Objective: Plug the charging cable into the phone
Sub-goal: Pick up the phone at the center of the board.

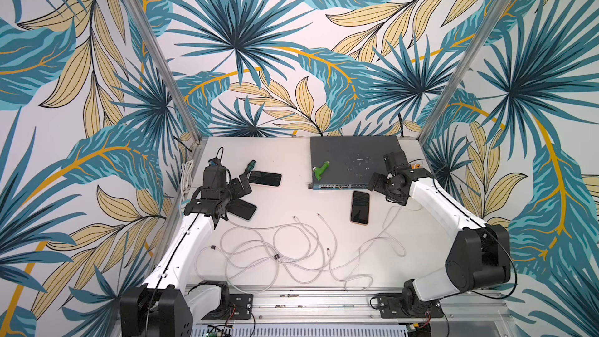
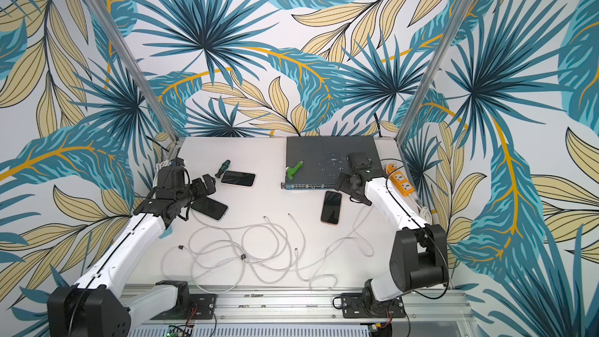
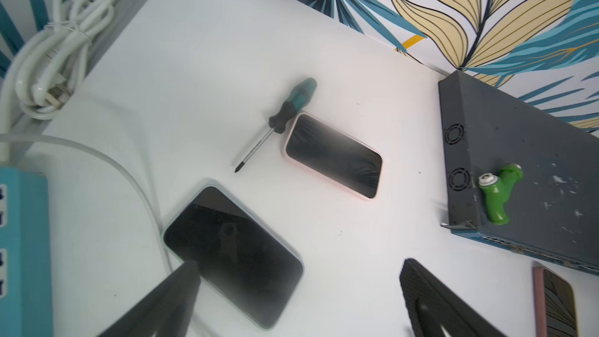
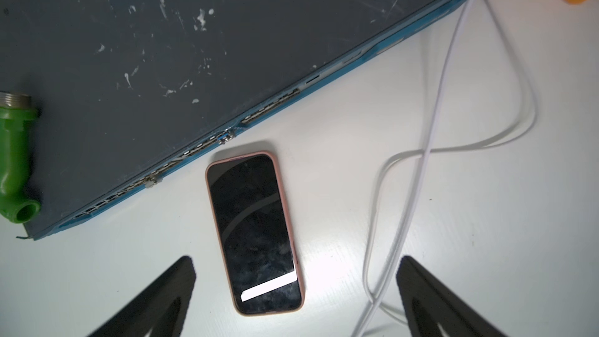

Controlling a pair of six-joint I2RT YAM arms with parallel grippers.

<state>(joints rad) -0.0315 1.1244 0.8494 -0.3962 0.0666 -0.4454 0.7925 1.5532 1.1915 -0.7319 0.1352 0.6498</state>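
L gripper (image 3: pixel 299 270) fingers spread wide, empty, over pale-cased phone (image 3: pixel 233 254); R gripper (image 4: pixel 296 264) wide too, above pink-cased phone (image 4: pixel 254 231) beside network switch (image 4: pixel 162 43); white cables (image 1: pixel 291 248) loose on table (image 1: pixel 291 163)

White table (image 1: pixel 291 196), phones (image 1: pixel 359 207), cables (image 1: pixel 276 257), screwdriver (image 1: pixel 252 165), network switch (image 1: pixel 350 153)

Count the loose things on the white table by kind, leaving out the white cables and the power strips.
Black-screened smartphones: 3
Teal-and-black-handled screwdriver: 1
Green plastic pipe fitting: 1
Grey metal network switch: 1
Total: 6
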